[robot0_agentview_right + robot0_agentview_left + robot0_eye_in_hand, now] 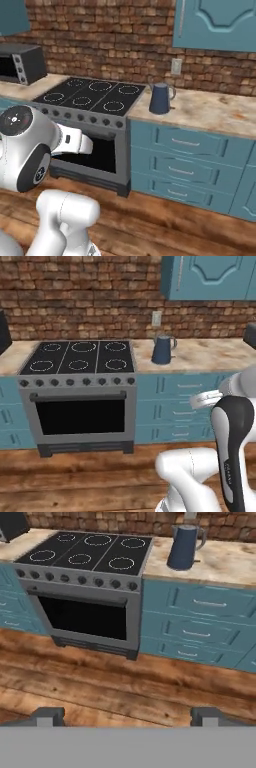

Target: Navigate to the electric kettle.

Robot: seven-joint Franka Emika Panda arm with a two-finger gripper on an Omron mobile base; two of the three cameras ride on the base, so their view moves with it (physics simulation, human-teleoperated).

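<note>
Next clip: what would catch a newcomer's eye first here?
The black six-ring stove with its dark oven window, set into blue cabinets against a red brick wall. Just right of it on the pale counter stands the electric kettle, below a wall outlet. The gripper hangs over the wooden floor, fingertips wide apart.

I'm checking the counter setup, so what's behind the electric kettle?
Behind the electric kettle is the brick wall with a white outlet plate just above it. The strip of counter directly behind the kettle is hidden.

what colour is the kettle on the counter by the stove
Dark navy blue; the electric kettle shows best in the hand view.
</note>
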